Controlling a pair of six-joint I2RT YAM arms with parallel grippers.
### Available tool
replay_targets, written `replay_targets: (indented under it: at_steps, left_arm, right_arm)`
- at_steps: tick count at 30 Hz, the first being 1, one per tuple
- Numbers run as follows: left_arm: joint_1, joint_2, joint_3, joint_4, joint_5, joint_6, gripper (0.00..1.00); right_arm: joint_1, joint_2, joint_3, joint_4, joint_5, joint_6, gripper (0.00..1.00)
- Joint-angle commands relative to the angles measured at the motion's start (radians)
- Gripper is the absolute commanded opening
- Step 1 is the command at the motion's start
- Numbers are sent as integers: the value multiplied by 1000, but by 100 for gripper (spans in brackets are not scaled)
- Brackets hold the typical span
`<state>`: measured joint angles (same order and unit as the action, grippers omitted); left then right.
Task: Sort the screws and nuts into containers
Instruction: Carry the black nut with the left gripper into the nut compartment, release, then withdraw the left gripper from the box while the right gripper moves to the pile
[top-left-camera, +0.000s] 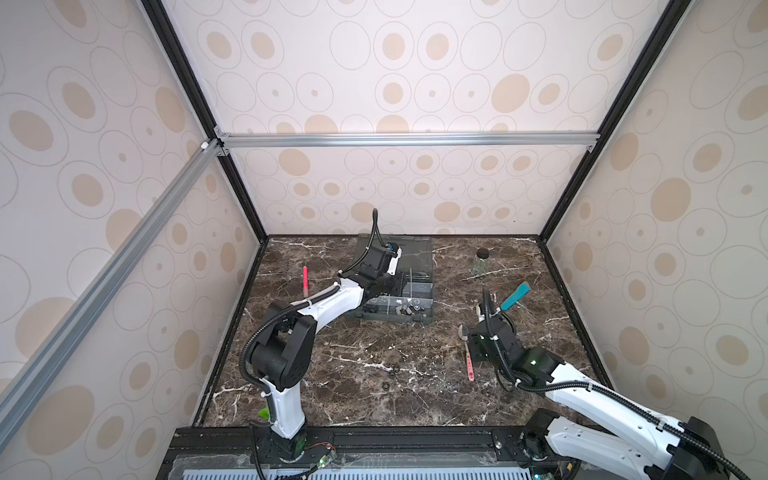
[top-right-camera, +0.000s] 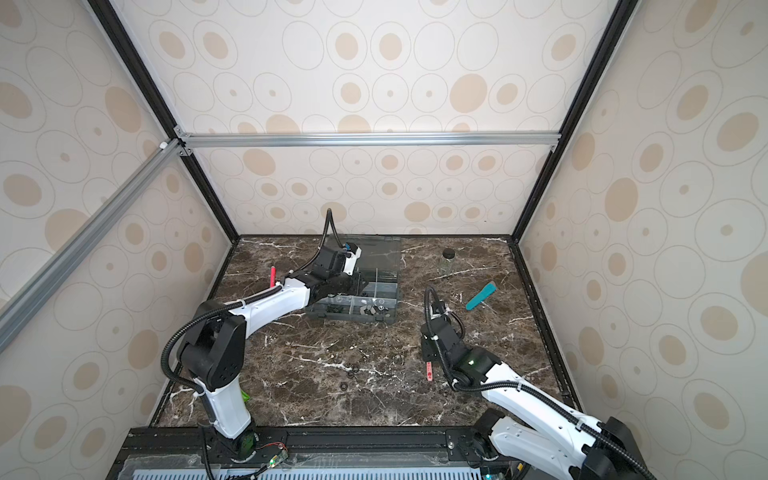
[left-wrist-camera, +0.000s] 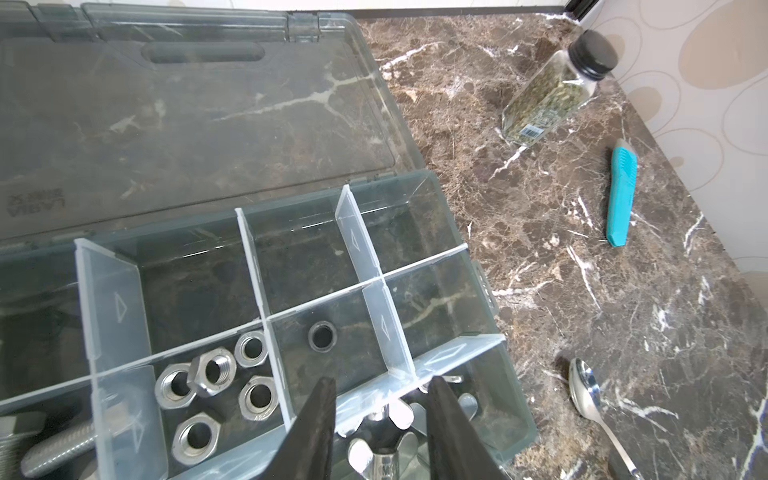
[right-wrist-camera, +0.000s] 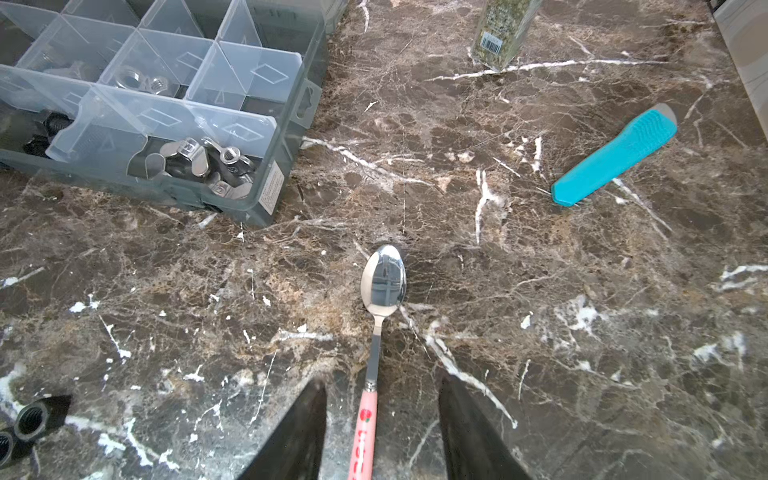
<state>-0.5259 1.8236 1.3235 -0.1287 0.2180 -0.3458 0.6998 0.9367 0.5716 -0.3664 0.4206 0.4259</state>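
The left pincer (left-wrist-camera: 382, 380) hangs low over the organizer box (left-wrist-camera: 453, 216), its jaws apart with nothing between them. Directly under its tips runs a translucent divider (left-wrist-camera: 453, 355) separating 2 of the containers (left-wrist-camera: 357, 237). Wing nuts (left-wrist-camera: 386, 453) lie below the jaws on the near side. 1 black nut (left-wrist-camera: 321, 336) lies alone in the cell just beyond the tips. Off to one side, 5 silver hex nuts (left-wrist-camera: 212, 370) share a cell, and a bolt (left-wrist-camera: 62, 449) lies past them.

The right pincer (right-wrist-camera: 382, 381) is also apart. It straddles the pink handle of a spoon (right-wrist-camera: 382, 282) with a gap on each side, so it is clamped on nothing. The loose black nuts (right-wrist-camera: 31, 415) wait on the bench (right-wrist-camera: 582, 332), off to its side toward the left arm.

The risks, as I judge them:
- If the right pincer closes where it is, it takes the spoon, which is no part of the sort.
- If the left pincer drops any lower, it is likely to strike the divider and could jolt the box, mixing cells already sorted.
- The loose nuts are small and lie flat on hard stone, so a slightly off-centre pinch could send one skidding away.
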Motion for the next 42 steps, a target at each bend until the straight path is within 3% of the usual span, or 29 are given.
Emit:
replay_targets:
  at_steps: [1, 16, 22, 31, 39, 42]
  left_arm:
    - [11, -31, -6, 32, 9, -10, 37]
    - [16, -108, -68, 68, 8, -32, 37]
    - [28, -234, -174, 114, -22, -48, 37]
    - [49, -467, -378, 165, -92, -86, 39]
    - [73, -625, -500, 129, -157, -88, 42]
    - [82, -667, -545, 129, -167, -101, 43]
  right_arm:
    - [-4, 5, -10, 2, 9, 13, 48]
    - [-3, 21, 2, 6, -3, 1, 48]
    - [-4, 42, 10, 19, -24, -12, 48]
    - [5, 147, 39, 88, -147, -20, 48]
    - [88, 287, 84, 155, -185, -18, 48]
    - [119, 336, 93, 197, -247, -37, 48]
